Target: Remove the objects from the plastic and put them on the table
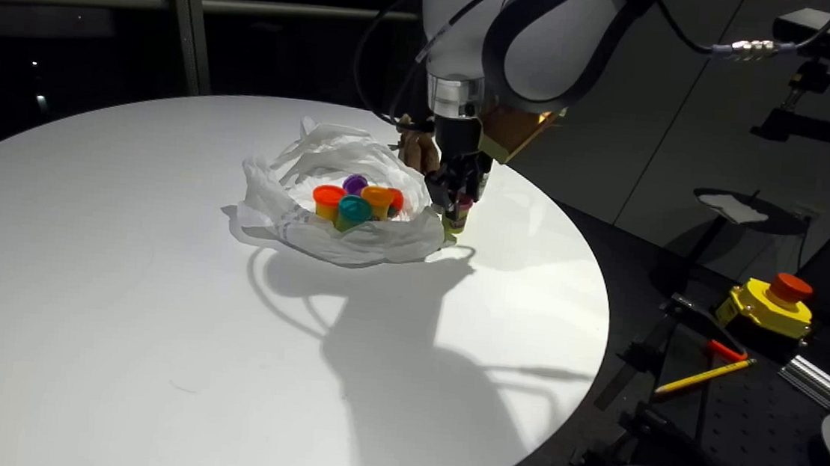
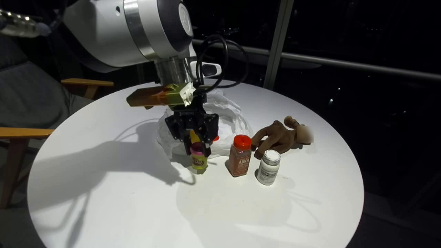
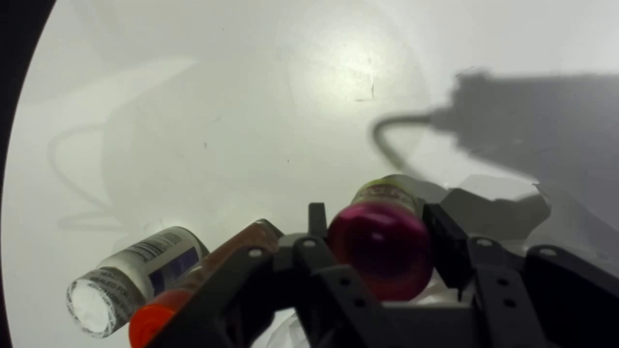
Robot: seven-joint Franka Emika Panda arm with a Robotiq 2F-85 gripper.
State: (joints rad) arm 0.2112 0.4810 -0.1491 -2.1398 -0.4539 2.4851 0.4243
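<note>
While the tool (image 2: 197, 151) grips a pink-lidded tub (image 2: 199, 163), a red-capped jar (image 2: 240, 159) stands nearby, beside a white bottle (image 2: 268, 170).

Table (image 1: 114, 327) from above (wrist view nearest)

In an exterior view, a broad stretch of the table (image 1: 94, 295) lies open on the near side of the crumpled bag (image 1: 342, 248), leaving room for a low pass. The bag's raised rim bars a sideways reach to the tubs (image 1: 354, 213) inside, though its mouth gapes from above. A narrow gap separates the gripper (image 2: 197, 152), clasped round a pink-lidded tub (image 2: 199, 163), from the red-capped spice bottle (image 2: 240, 160). Beyond it, the white bottle (image 2: 268, 170) and the brown toy (image 2: 279, 137) crowd that side.
</note>
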